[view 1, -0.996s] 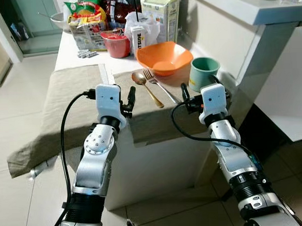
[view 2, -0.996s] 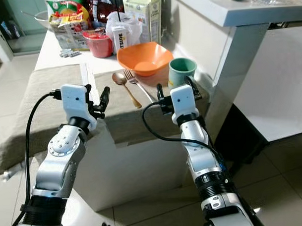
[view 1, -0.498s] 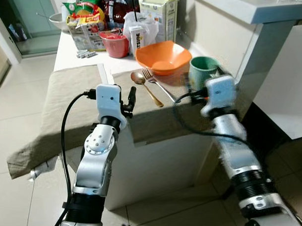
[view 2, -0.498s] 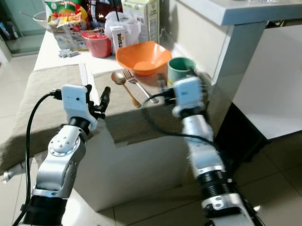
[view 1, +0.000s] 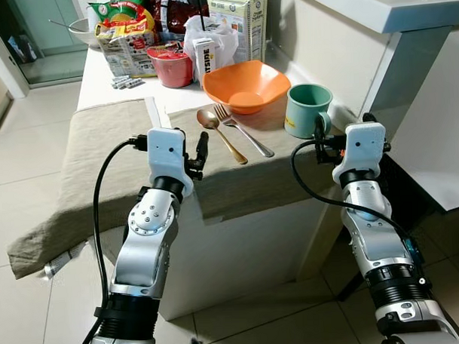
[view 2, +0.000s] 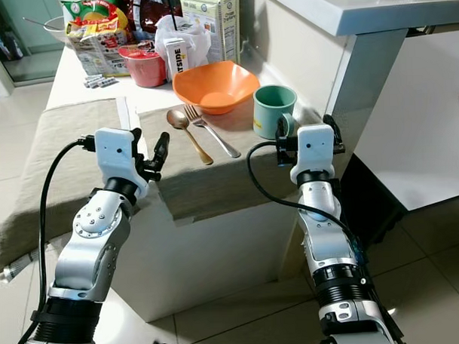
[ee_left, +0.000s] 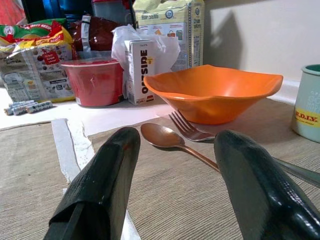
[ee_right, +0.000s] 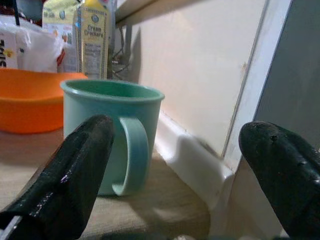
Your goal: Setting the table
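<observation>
Poised to grasp: right gripper (ee_right: 170, 175), fingers apart, just off the desk's (view 1: 237, 183) front right corner, facing the green mug (view 1: 307, 110) there; left gripper (ee_left: 175, 185) spread before the spoon (view 1: 221, 134); next, closing on the mug's handle.

— What covers the white surface (view 1: 120, 70)?
— A beige woven cloth (view 1: 100, 146), draped over its near edge at frame centre.
— And on the cloth?
— An orange plastic bowl (view 1: 247, 85), a mint-green mug (view 1: 307, 110), a copper spoon (view 1: 219, 133) and a steel fork (view 1: 243, 131) side by side.
</observation>
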Robot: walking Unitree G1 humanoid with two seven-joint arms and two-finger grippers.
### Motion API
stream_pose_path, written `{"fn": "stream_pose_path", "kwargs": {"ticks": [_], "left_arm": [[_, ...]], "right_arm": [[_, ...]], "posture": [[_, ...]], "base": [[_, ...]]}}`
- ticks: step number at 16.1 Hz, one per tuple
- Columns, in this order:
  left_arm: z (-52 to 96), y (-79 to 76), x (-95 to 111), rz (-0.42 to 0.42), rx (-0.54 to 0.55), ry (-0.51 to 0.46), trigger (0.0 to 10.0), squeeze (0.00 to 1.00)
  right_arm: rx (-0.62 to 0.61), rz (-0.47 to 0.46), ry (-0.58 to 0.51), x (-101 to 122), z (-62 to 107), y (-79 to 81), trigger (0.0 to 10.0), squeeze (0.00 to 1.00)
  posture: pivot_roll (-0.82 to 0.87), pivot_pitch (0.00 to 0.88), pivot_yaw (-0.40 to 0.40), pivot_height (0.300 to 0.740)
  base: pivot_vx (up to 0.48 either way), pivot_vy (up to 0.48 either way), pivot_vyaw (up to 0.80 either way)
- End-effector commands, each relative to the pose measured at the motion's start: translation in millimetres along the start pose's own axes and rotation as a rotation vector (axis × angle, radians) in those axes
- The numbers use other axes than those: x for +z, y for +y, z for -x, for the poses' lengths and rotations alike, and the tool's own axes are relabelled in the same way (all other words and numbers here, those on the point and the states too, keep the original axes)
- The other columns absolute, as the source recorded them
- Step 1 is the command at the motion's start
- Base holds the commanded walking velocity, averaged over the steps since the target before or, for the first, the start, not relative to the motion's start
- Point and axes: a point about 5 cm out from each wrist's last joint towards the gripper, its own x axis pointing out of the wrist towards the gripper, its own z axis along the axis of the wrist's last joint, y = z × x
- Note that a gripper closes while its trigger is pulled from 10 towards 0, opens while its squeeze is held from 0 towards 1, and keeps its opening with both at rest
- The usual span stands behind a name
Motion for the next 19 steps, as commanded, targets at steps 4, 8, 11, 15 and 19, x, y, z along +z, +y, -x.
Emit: {"fn": "stream_pose_path", "kwargs": {"ticks": [4,8,11,15,19], "left_arm": [[-0.9,-0.6,3.5,-0.007,-0.012,-0.005,10.0,0.0],[-0.4,0.8,4.2,-0.01,-0.01,-0.007,10.0,0.0],[-0.4,1.7,4.7,-0.013,-0.011,-0.008,10.0,0.0],[-1.3,2.0,4.8,-0.014,-0.015,-0.007,10.0,0.0],[-2.3,2.3,5.6,-0.013,-0.015,-0.006,10.0,0.0]], "right_arm": [[0.014,-0.005,0.031,-5.6,-5.7,3.3,10.0,0.0],[0.013,-0.013,0.037,-5.2,-10.5,5.3,0.0,0.0],[0.022,-0.017,0.034,-5.6,-10.4,7.4,0.0,0.0],[0.025,-0.034,0.044,-8.0,-10.9,9.0,0.0,0.0],[0.039,-0.046,0.052,-10.1,-10.5,11.5,0.0,0.0]], "posture": [[-0.06,0.0,0.081,0.74],[-0.05,0.0,0.079,0.74],[-0.05,0.0,0.078,0.74],[-0.05,0.0,0.08,0.74],[-0.05,0.0,0.079,0.74]], "base": [[0.0,0.0,0.0],[0.0,0.0,0.0],[0.0,0.0,0.0],[0.0,0.0,0.0],[0.0,0.0,0.0]]}}
